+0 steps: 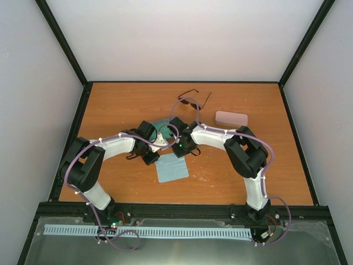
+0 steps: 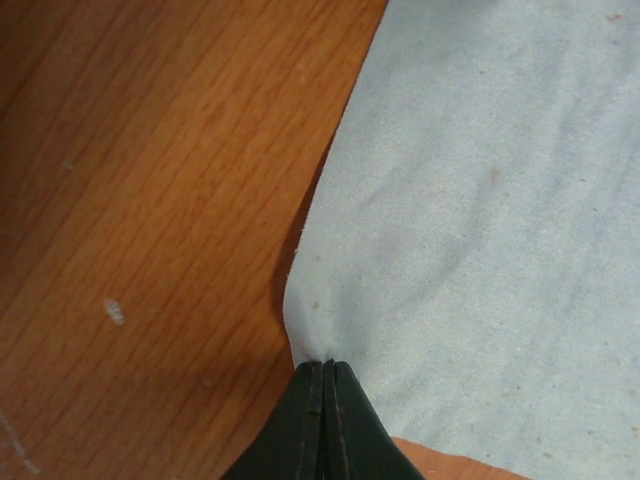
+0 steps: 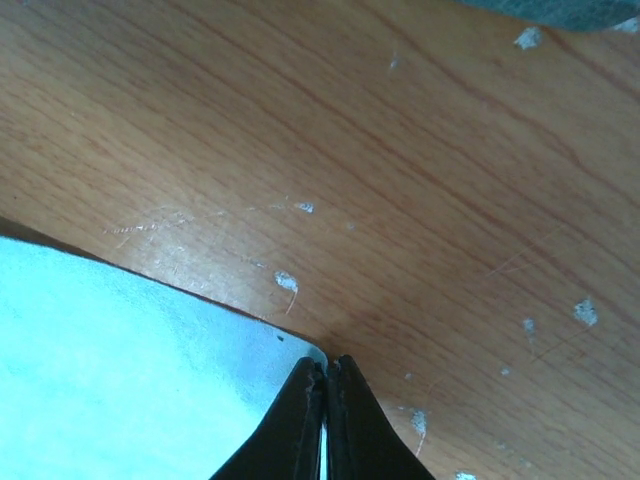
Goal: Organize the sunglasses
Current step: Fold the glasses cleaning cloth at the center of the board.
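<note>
black sunglasses (image 1: 194, 101): 1 pair | pink case (image 1: 231, 117): 1 | blue cloth (image 1: 172, 168): 1 | left pincer (image 2: 325, 368), right pincer (image 3: 326, 365): each clamped on blue cloth corner

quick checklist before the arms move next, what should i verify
1. left tool shut on the cloth edge: ok
2. right tool shut on the blue cloth corner: ok
3. both tools on the same cloth: ok
4. black sunglasses lying free on the table, beyond both tools: ok
5. pink case out of the tools' way: ok
</note>
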`<move>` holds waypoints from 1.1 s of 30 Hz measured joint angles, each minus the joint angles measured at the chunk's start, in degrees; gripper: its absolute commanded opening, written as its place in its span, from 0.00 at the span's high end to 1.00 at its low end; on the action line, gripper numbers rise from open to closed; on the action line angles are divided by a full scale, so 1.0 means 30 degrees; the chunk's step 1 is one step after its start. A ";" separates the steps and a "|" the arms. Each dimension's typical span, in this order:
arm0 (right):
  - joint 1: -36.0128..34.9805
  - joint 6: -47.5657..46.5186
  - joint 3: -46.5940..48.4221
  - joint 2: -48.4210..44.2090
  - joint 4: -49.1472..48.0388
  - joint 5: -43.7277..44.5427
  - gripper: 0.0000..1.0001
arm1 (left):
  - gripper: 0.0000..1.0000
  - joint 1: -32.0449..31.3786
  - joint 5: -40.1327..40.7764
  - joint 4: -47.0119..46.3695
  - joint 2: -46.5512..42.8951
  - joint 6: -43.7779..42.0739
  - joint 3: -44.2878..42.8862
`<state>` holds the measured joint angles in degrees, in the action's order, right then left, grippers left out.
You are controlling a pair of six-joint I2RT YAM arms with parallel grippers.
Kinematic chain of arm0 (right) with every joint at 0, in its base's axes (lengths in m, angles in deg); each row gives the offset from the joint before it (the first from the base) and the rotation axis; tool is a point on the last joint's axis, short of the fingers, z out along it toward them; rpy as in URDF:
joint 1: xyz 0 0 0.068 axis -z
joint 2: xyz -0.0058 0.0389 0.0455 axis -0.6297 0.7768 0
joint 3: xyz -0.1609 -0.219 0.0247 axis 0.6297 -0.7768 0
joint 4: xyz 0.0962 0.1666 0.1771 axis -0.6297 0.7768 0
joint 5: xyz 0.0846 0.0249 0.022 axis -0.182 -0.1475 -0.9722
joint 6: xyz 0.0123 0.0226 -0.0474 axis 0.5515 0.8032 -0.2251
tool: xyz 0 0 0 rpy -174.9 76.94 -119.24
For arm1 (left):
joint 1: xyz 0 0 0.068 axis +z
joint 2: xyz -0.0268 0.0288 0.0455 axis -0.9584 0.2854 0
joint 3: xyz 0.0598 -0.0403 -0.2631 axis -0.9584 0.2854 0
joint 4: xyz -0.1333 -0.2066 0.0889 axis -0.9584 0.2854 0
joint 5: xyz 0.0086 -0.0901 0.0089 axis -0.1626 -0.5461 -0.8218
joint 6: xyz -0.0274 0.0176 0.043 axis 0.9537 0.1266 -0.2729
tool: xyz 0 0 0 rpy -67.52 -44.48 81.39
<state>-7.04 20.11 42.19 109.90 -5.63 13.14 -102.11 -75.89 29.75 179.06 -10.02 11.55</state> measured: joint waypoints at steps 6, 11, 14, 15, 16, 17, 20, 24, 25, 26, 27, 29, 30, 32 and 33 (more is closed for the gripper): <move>0.0044 0.0095 -0.0007 -0.0117 0.0189 0.0452 0.97 | 0.99 0.0000 0.0583 0.0466 0.0095 0.0000 -0.0605; 0.0452 0.0131 -0.0007 -0.0342 0.0255 0.0714 0.97 | 1.00 0.0000 0.0976 0.0517 0.0350 -0.0022 -0.1392; 0.0648 0.0124 -0.0007 -0.0481 0.0226 0.0765 0.97 | 1.00 -0.0007 0.1195 0.0466 0.0568 -0.0124 -0.1909; 0.0692 0.0124 -0.0007 -0.0525 0.0211 0.0758 0.97 | 1.00 -0.0007 0.1253 0.0459 0.0634 -0.0168 -0.2069; 0.0721 0.0124 -0.0015 -0.0576 0.0197 0.0750 0.97 | 0.99 -0.0007 0.1290 0.0415 0.0692 -0.0197 -0.2193; 0.0750 0.0124 -0.0036 -0.0663 0.0138 0.0743 0.97 | 1.00 -0.0007 0.1304 0.0415 0.0736 -0.0233 -0.2324; 0.0780 0.0117 -0.0284 -0.1027 -0.0080 0.0605 0.97 | 0.99 -0.0029 0.1297 0.0321 0.0743 -0.0372 -0.2601; 0.0780 0.0131 -0.1362 -0.1865 -0.0583 -0.0182 0.97 | 1.00 -0.0124 0.1260 0.0102 0.0663 -0.0466 -0.2645; 0.0780 0.0138 -0.1647 -0.2084 -0.0707 -0.0372 0.97 | 0.99 -0.0138 0.1253 0.0080 0.0590 -0.0466 -0.2594; 0.0780 0.0138 -0.1967 -0.2317 -0.0874 -0.0641 0.97 | 0.99 -0.0138 0.1246 0.0044 0.0481 -0.0466 -0.2499; 0.0772 0.0146 -0.2324 -0.2579 -0.1013 -0.0911 0.97 | 0.99 -0.0138 0.1231 0.0007 0.0291 -0.0466 -0.2324; 0.0736 0.0153 -0.2841 -0.3016 -0.1202 -0.1362 0.97 | 0.99 -0.0138 0.1188 -0.0022 -0.0058 -0.0452 -0.1996; 0.0714 0.0146 -0.3067 -0.3220 -0.1297 -0.1617 0.97 | 0.99 -0.0138 0.1180 -0.0029 -0.0175 -0.0452 -0.1880; 0.0670 0.0138 -0.3344 -0.3490 -0.1428 -0.2025 0.97 | 1.00 -0.0138 0.1158 -0.0015 -0.0495 -0.0452 -0.1581; 0.0656 0.0138 -0.3446 -0.3563 -0.1486 -0.2251 0.97 | 1.00 -0.0138 0.1115 -0.0022 -0.0619 -0.0452 -0.1464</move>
<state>-5.07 20.53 31.85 99.21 -10.08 6.39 -102.52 -72.55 29.68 177.20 -11.38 7.16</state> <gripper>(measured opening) 0.029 0.009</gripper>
